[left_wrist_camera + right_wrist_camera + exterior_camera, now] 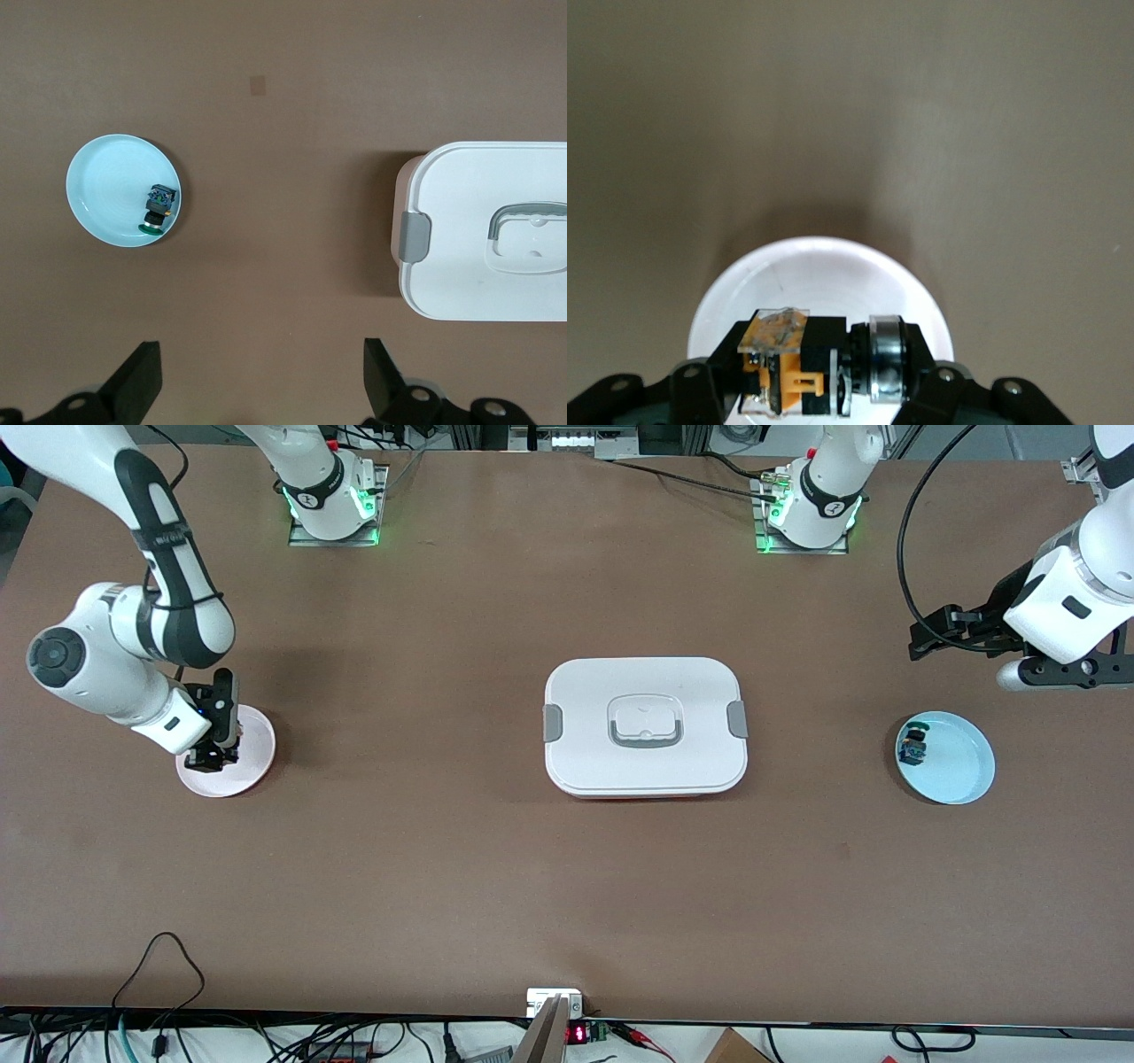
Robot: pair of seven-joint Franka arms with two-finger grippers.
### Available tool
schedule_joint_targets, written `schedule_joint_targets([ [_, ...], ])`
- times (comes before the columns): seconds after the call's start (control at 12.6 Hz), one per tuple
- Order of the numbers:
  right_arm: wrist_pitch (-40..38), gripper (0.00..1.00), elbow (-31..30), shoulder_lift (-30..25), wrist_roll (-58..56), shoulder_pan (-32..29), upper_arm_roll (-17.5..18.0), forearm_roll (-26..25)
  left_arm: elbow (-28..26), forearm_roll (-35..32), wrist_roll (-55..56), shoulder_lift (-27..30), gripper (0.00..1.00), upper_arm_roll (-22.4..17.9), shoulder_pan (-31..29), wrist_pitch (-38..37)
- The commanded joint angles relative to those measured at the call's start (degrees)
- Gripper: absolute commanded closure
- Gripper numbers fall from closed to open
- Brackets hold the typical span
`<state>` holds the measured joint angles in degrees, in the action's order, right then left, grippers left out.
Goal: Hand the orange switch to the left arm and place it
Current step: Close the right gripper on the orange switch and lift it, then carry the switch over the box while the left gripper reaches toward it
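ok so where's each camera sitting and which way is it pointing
Front view: high across the table, facing the bases; shows both arms, the box, pink plate and blue plate.
Left wrist view: on the left arm, looking down past the open left gripper at the blue plate and box, both shared with the front view.
Right wrist view: on the right arm, looking down at the right gripper shut on the orange switch over the pink plate.

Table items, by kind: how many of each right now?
Plates: 2, pink plate, light-blue plate
Boxes: 1, white box
Small components: 2, orange switch in the right gripper, blue-and-dark component
Total: 5
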<state>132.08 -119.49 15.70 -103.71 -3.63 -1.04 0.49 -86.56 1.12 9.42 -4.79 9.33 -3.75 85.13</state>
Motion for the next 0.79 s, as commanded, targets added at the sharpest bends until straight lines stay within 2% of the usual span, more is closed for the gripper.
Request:
schedule_joint_targets([
  [0.0,-11.4,0.99,6.1,-1.4,1.3,-0.6,6.0,5.5,0.6,-1.0,-1.1,0.3,0.00,-0.1,0.0,-1.0],
  [0.16,-16.6,0.99,8.8,-2.1,6.1,-0.5,10.9,11.7,0.5,-0.8,-1.0,0.2,0.00,0.0,0.0,-0.3],
  [0.32,-18.2,0.99,9.7,-3.4,12.4,-0.5,16.1,19.3,0.6,-1.1,-1.2,0.0,0.00,-0.1,0.0,-0.1],
  [0.71,-15.2,0.99,9.7,-3.0,16.2,0.1,26.0,50.2,0.6,-0.2,-0.9,-0.7,0.00,-0.3,-0.3,-0.4],
])
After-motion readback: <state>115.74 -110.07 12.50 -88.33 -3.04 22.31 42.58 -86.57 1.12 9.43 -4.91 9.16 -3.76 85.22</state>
